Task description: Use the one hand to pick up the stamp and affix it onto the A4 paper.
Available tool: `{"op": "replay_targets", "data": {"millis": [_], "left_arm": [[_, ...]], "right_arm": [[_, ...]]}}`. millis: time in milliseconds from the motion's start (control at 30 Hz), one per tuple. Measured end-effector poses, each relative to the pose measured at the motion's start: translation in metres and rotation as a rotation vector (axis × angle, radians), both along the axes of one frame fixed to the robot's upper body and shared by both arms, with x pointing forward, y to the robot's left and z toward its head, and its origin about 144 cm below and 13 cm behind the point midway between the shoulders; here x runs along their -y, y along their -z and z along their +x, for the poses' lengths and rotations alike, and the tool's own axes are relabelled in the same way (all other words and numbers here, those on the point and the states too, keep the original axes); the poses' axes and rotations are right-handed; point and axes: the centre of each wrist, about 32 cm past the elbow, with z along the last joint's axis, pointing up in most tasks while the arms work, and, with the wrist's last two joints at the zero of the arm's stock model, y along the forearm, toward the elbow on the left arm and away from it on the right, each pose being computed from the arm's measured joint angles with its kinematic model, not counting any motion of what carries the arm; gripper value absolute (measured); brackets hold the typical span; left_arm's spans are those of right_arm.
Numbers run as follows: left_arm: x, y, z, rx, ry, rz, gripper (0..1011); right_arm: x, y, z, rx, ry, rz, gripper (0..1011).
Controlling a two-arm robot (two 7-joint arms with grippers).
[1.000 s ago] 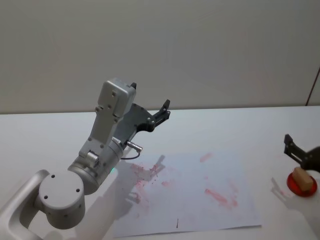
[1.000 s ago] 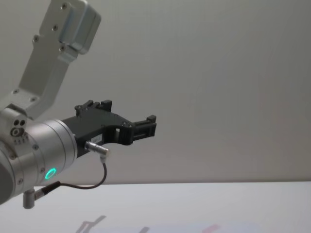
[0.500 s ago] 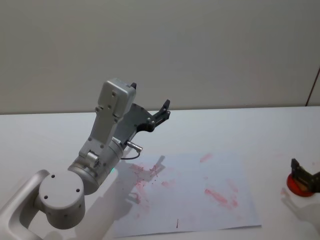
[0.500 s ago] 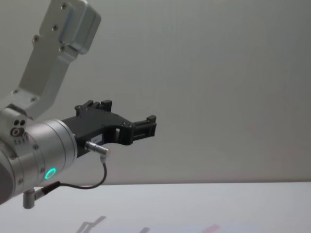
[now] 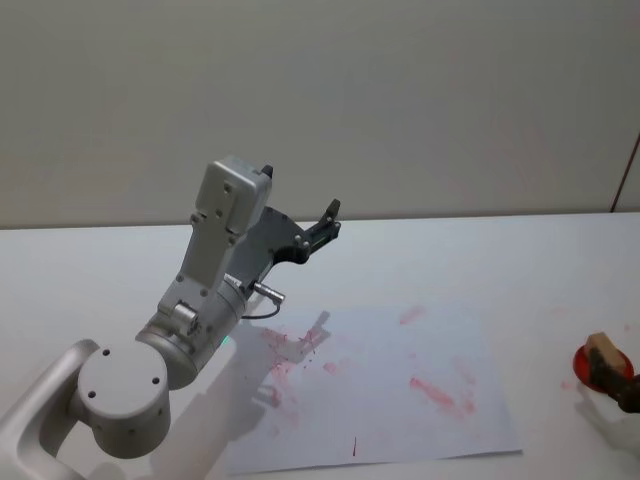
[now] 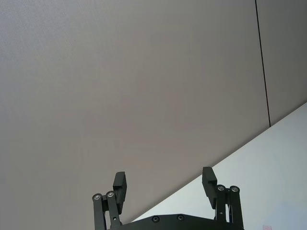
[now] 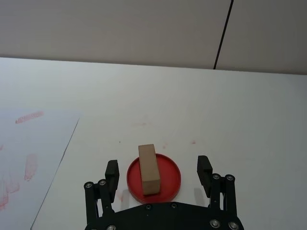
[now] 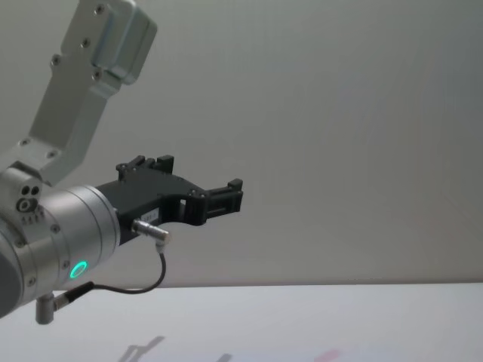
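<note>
several red prints already mark the paper (image 5: 380,400). the stamp (image 7: 148,168) stands on its red pad (image 7: 169,181), right of the sheet. the right gripper (image 7: 158,164) waits near it, wide open and empty; gripping and pressing remain. the left gripper (image 6: 164,173) hangs raised, open, empty.

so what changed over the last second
The right tool dipped over the wooden stamp and is now low beside it, at the head view's lower right edge. It took hold of nothing: it is open, and the stamp stands on the red ink pad as before. The left tool, raised and open, and the A4 paper stayed put.
</note>
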Motion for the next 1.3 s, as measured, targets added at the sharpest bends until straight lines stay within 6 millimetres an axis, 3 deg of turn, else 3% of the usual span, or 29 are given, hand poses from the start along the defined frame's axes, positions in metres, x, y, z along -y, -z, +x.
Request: {"op": "replay_targets", "data": {"millis": [733,1000,1300], "left_arm": [[0.0,0.0,0.0,0.0,0.0,0.0,1001],[0.0,0.0,0.0,0.0,0.0,0.0,1001],[0.0,0.0,0.0,0.0,0.0,0.0,1001]], "right_arm": [[-0.003,0.012,0.031,-0.041,-0.065,-0.012,995],[-0.004,0.012,0.036,-0.041,-0.076,-0.017,822],[-0.004,0.013,0.04,-0.042,-0.083,-0.02,536]]}}
